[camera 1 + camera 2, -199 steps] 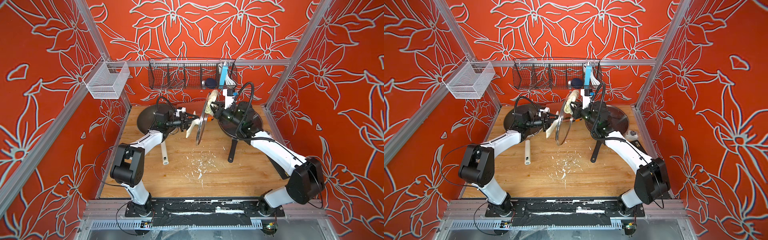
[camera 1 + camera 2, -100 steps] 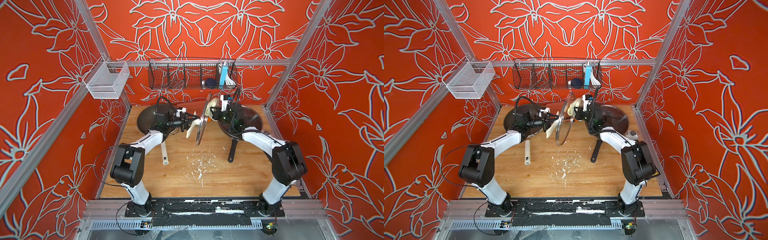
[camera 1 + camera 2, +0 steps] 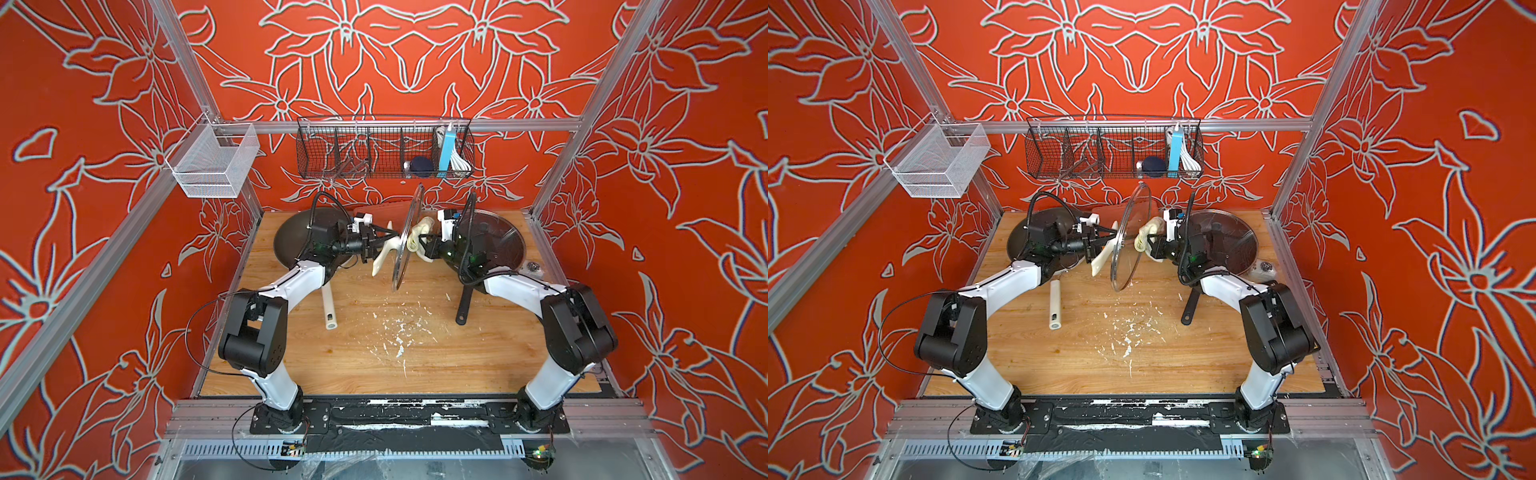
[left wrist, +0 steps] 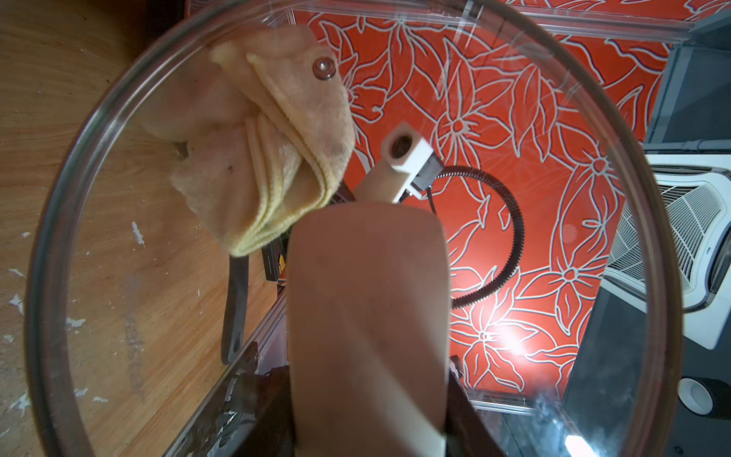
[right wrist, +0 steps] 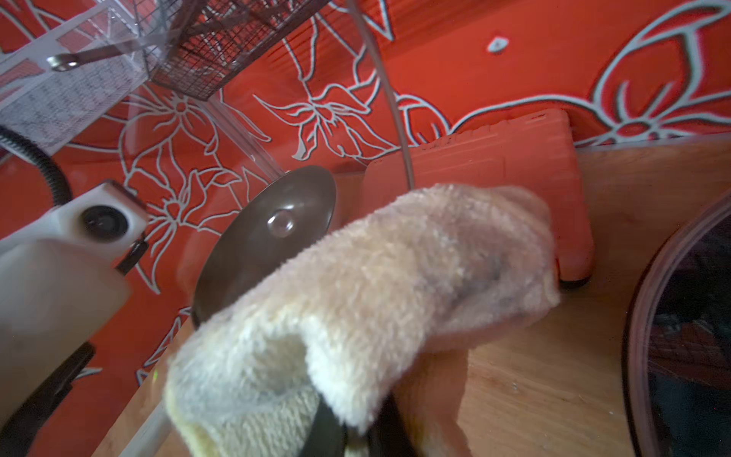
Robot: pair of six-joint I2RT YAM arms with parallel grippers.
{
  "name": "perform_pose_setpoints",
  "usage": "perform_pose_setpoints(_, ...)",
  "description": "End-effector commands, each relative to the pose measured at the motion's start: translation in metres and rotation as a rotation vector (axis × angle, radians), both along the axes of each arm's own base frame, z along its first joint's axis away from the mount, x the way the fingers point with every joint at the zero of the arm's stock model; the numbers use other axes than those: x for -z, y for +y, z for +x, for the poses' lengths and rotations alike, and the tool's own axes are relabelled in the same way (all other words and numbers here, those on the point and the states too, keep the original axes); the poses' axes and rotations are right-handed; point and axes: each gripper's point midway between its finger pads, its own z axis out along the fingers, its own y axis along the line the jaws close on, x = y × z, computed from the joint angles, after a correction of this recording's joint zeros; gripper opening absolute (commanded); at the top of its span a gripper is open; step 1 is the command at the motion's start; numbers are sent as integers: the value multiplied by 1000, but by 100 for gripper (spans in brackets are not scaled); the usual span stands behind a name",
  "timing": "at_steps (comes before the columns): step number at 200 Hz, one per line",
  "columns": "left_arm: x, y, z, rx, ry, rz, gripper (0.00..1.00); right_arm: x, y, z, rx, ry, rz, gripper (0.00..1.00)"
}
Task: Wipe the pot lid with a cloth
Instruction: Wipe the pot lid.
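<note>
The pot lid (image 3: 402,266) hangs on edge above the far middle of the table (image 3: 374,365), the left claw (image 3: 384,240) narrowed around its cream handle (image 3: 381,259). The right claw (image 3: 428,246), pinched tight on the cloth (image 3: 417,235), has dragged it from the upper rim down to mid-glass (one stroke, roughly), so we judge the wiping well underway.

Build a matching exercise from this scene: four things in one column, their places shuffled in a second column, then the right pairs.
1. glass lid
2. cloth
3. blue item
4. white-handled pan

A. in the black wire basket
B. on the wooden table
C. held on edge, off the table, by the left gripper
D. bunched in the right gripper

Pairs: 1-C, 2-D, 3-A, 4-B
</note>
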Motion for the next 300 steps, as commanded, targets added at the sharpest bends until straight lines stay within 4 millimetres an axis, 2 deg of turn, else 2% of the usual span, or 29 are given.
perform_pose_setpoints(1,-73,0,-22,45,-288,-63,0,-47,10,-30,-84,-125,57,0)
perform_pose_setpoints(20,-71,0,-21,45,-283,-62,0,-50,14,-48,-114,-147,43,0)
perform_pose_setpoints(34,-71,0,-21,45,-281,-62,0,-48,14,-50,-108,-142,37,0)
perform_pose_setpoints(56,-71,0,-21,43,-281,-63,0,-37,6,-34,-21,-111,16,0)
perform_pose_setpoints(80,-75,0,-23,45,-290,-65,0,-16,-3,-6,69,-43,-7,0)
perform_pose_setpoints(103,-77,0,-24,44,-293,-67,0,9,0,13,84,10,-5,0)
perform_pose_setpoints(118,-78,0,-25,44,-297,-68,0,23,4,17,70,39,-5,0)
perform_pose_setpoints(134,-78,0,-25,46,-298,-67,0,25,11,10,24,49,25,0)
perform_pose_setpoints(164,-76,0,-24,46,-293,-66,0,12,16,-20,-48,4,14,0)
perform_pose_setpoints(217,-72,0,-22,43,-286,-59,0,-40,20,-80,-140,-133,18,0)
perform_pose_setpoints(238,-70,0,-21,42,-280,-59,0,-50,21,-89,-149,-156,22,0)
perform_pose_setpoints(255,-71,-1,-20,42,-280,-60,0,-35,16,-79,-95,-123,-3,0)
perform_pose_setpoints(273,-73,-1,-20,42,-283,-63,0,-6,13,-69,-50,-67,-47,0)
perform_pose_setpoints(300,-78,0,-21,43,-289,-69,0,32,19,-65,-58,4,-50,0)
